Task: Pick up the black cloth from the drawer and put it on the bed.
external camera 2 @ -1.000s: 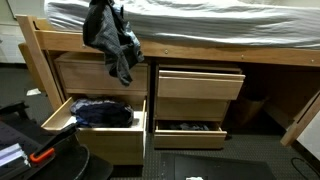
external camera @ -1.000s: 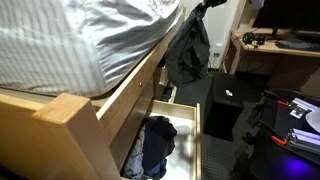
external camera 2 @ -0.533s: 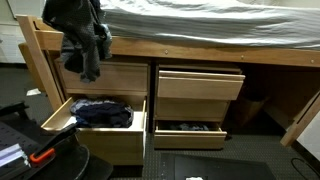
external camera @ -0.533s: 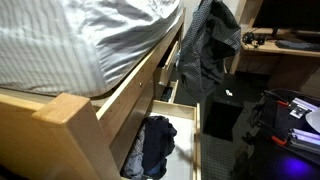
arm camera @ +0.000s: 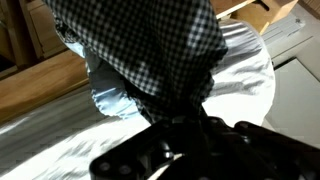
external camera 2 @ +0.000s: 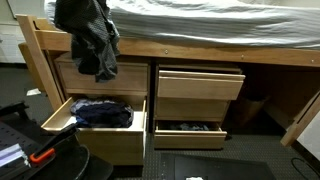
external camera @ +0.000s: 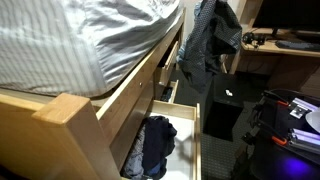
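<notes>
The black cloth [external camera 2: 88,40] hangs from the closed jaws beside the bed [external camera 2: 220,25].

Dark blue clothes [external camera 2: 100,110], a wooden desk [external camera: 285,52], a black box [external camera: 225,110] on the floor nearby.

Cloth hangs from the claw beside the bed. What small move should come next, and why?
Probably carry the black cloth further over the mattress before opening the claw: it hangs at the bed's edge, its lower part in front of the wooden frame, so released here it might slide off.
</notes>
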### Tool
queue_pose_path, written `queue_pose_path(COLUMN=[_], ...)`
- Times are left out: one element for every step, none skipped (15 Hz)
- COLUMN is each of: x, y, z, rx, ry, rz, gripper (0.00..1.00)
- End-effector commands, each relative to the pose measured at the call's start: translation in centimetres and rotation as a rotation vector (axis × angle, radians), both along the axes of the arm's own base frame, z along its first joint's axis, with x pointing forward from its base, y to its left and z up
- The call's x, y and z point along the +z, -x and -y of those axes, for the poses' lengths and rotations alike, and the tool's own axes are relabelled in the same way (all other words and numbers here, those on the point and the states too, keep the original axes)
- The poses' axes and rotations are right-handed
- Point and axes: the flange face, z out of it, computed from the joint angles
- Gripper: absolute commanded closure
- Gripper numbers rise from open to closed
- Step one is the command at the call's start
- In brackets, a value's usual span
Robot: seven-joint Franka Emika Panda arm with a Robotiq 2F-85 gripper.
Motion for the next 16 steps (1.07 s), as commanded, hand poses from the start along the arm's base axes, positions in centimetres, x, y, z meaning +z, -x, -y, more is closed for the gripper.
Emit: queue_pose_path(x=[-0.7,-0.9,-1.0,-0.6,0.0,0.9,2.4,4.2,6.6,8.4,10.1,11.7,13.0,14.1,14.9,15.6], y=[-0.1,-1.0,-2.0,-3.2,-4.4,-5.4,-6.4,-7.0,-7.3,-7.5,-7.4,-7.5,-7.4,-7.7,-7.7,-7.6], z=[0.8,0.5,0.2,-0.4,-1.1,-2.2,-3.9,-5.5,-7.6,-9.2,-10.8,-12.7,-14.3,-15.9,-16.9,-18.0], rx=[0.016,-0.031,-0.056,-0.116,-0.172,-0.214,-0.261,-0.307,-0.347,-0.388,-0.429,-0.465,-0.504,-0.539,-0.57,-0.591], ry=[0.008,0.023,0.03,0.045,0.049,0.046,0.048,0.037,0.031,0.035,0.05,0.07,0.089,0.112,0.13,0.147], rz=[0.114,0.109,0.097,0.096,0.113,0.148,0.172,0.203,0.239,0.273,0.307,0.345,0.383,0.419,0.457,0.491], gripper=[1.0,1.0,1.0,1.0,1.0,1.0,1.0,1.0,1.0,1.0,1.0,1.0,1.0,1.0,1.0,1.0])
